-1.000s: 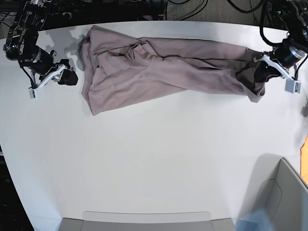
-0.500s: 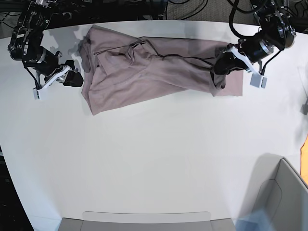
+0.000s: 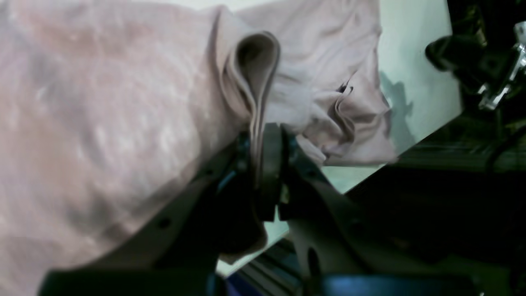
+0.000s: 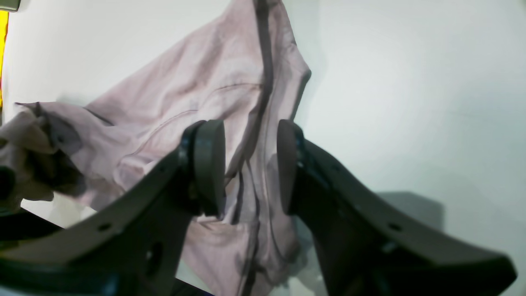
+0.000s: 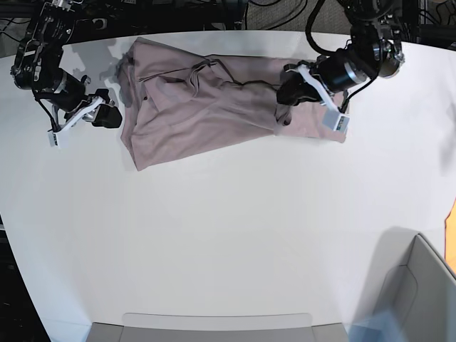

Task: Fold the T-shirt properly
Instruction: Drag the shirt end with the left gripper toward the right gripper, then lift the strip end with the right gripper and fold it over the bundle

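The mauve-pink T-shirt [image 5: 192, 107] lies crumpled along the far side of the white table [image 5: 228, 228]. Its right end is lifted and doubled back over the rest of the shirt. My left gripper [image 5: 283, 96] is shut on that lifted end; in the left wrist view the gripper [image 3: 263, 164] pinches a folded bunch of the T-shirt [image 3: 102, 102]. My right gripper [image 5: 110, 116] hangs just left of the shirt's left edge. In the right wrist view this gripper [image 4: 246, 168] is open, with the T-shirt [image 4: 197, 90] lying behind its fingers and nothing clamped between them.
A grey box [image 5: 420, 285] stands at the near right corner, and a flat grey tray [image 5: 214, 324] lies at the near edge. Something orange [image 5: 451, 228] shows at the right border. Dark cables and frame run behind the table's far edge.
My left gripper has carried the shirt's right end leftward over the shirt, shortening the spread cloth. My right gripper has shifted slightly closer to the shirt's left edge.
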{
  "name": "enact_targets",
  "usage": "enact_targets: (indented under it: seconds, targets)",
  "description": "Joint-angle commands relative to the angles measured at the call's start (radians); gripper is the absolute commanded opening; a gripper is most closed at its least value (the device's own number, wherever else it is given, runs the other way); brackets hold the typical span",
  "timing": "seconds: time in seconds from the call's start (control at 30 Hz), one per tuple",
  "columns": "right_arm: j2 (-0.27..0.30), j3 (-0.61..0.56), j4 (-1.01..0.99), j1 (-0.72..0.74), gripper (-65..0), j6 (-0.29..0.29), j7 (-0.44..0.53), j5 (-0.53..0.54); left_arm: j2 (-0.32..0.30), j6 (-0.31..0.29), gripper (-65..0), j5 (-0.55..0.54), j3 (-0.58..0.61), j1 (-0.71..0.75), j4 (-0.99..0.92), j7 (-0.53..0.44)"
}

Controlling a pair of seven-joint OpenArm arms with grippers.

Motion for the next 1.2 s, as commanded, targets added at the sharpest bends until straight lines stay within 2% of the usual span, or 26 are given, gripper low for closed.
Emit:
enact_targets:
  seconds: [0.0, 0.07, 0.13, 0.2, 0.33, 0.53, 0.6, 0.67, 0.73, 0.9, 1.03, 1.17]
  targets:
    - [0.012, 0.007, 0.016, 0.008, -43.1, 0.003, 0.009, 0.018, -0.004, -0.001, -65.0, -0.001, 0.012, -0.010, 0.015, -0.039]
    - [0.012, 0.007, 0.016, 0.008, -43.1, 0.003, 0.009, 0.018, -0.004, -0.001, -64.6, 0.018, 0.039, -0.010, 0.015, -0.056]
    - [0.012, 0.007, 0.016, 0.008, -43.1, 0.003, 0.009, 0.018, -0.004, 0.000, -53.8, 0.016, 0.043, -0.008, 0.018, -0.062]
    - [0.012, 0.007, 0.016, 0.008, -43.1, 0.003, 0.009, 0.018, -0.004, 0.013, -49.0, 0.016, 0.041, -0.008, 0.018, -0.061]
    - [0.012, 0.011, 0.016, 0.008, -43.1, 0.005, 0.009, 0.018, -0.006, 0.082, -53.5, 0.009, 0.046, -0.013, 0.018, -0.049]
    - [0.010, 0.014, 0.016, 0.009, -43.1, 0.006, 0.011, 0.033, -0.007, 0.083, -57.5, 0.009, 0.035, -0.013, 0.016, -0.059]
    - [-0.014, 0.062, 0.000, 0.009, -43.1, 0.008, 0.012, 0.078, -0.009, 0.083, -61.4, 0.010, 0.035, -0.010, 0.016, -0.059]
    - [-0.036, 0.123, -0.043, 0.009, -43.1, 0.038, 0.009, 0.129, -0.010, 0.083, -65.0, 0.010, 0.035, -0.008, 0.015, -0.059]
    - [-0.037, 0.146, -0.087, 0.019, -43.1, 0.081, 0.009, 0.124, -0.009, 0.083, -65.0, 0.010, 0.035, -0.007, 0.015, -0.059]
    - [-0.045, 0.140, -0.162, 0.051, -43.1, 0.097, 0.003, 0.006, -0.010, 0.083, -65.0, 0.012, 0.035, -0.007, 0.015, -0.059]
    - [-0.045, 0.136, -0.245, 0.088, -43.1, 0.097, 0.002, 0.009, -0.009, 0.083, -65.0, 0.012, 0.035, -0.005, 0.015, -0.059]
    - [-0.031, 0.051, -0.336, 0.115, -43.2, 0.097, 0.003, 0.009, -0.007, 0.083, -65.0, 0.012, 0.035, 0.010, 0.015, -0.059]
